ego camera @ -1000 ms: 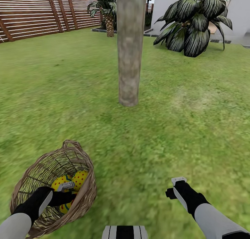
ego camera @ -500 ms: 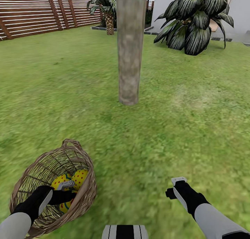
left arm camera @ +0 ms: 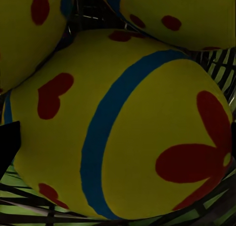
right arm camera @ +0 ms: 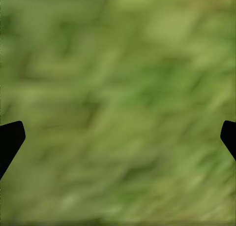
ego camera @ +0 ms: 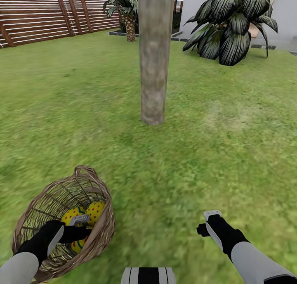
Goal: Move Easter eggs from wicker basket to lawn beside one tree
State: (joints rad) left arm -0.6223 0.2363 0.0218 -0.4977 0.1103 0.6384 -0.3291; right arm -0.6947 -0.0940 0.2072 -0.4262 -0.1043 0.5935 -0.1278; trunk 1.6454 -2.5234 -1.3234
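The wicker basket (ego camera: 99,234) lies tilted on the lawn (ego camera: 198,160) at the lower left of the head view. Three yellow Easter eggs sit inside it: one (ego camera: 95,211) near the rim, one (ego camera: 71,215) beside it, one (ego camera: 76,246) lower down. My left gripper (ego camera: 82,227) is inside the basket, open, right at the eggs. The left wrist view shows a large egg (left arm camera: 123,127) close up with two more eggs (left arm camera: 29,34) (left arm camera: 182,14) behind it. My right gripper (ego camera: 208,223) hangs open over bare grass. The tree (ego camera: 154,57) stands straight ahead, beyond the basket.
A brown slatted fence (ego camera: 41,17) runs along the far left. A short palm (ego camera: 128,11) and a dark broad-leaved shrub (ego camera: 233,24) stand at the back by a white wall. Open grass surrounds the trunk's foot (ego camera: 152,119).
The head view shifted slightly a second ago. Both arms, the basket and the eggs have held still since.
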